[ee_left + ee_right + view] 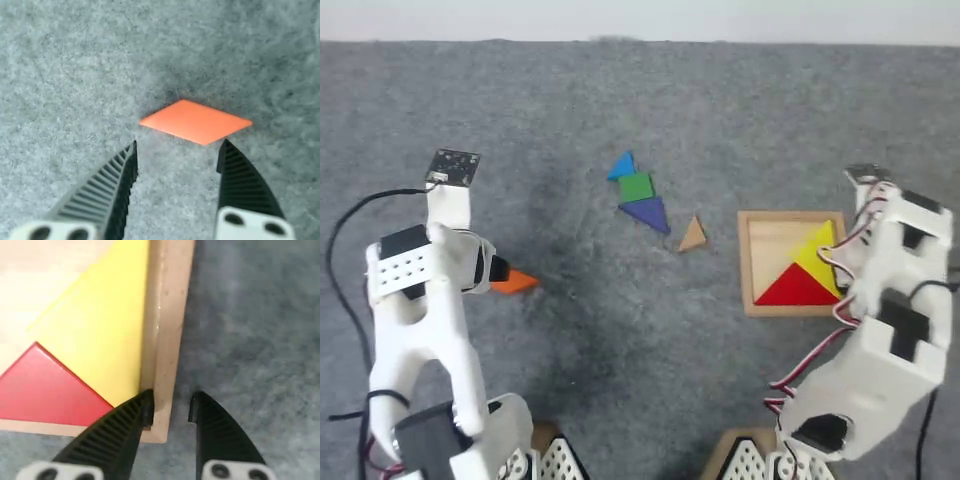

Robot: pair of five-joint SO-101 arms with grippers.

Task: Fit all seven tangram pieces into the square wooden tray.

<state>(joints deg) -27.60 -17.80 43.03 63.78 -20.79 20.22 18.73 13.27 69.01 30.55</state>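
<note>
An orange parallelogram [196, 121] lies flat on the grey carpet, just ahead of my open left gripper [177, 150]; in the high view the orange piece [514, 282] pokes out beside that arm. The square wooden tray [751, 268] holds a yellow triangle [818, 250] and a red triangle [794, 288]. My right gripper [171, 403] is open, its fingers straddling the tray's rim [167, 340] next to the yellow triangle [100, 330] and red triangle [45, 390]. A blue triangle [621, 166], green square [636, 187], purple triangle [647, 212] and tan triangle [692, 236] lie loose mid-table.
Grey carpet covers the table. The loose pieces cluster between the two arms. Arm bases and cables sit at the near edge.
</note>
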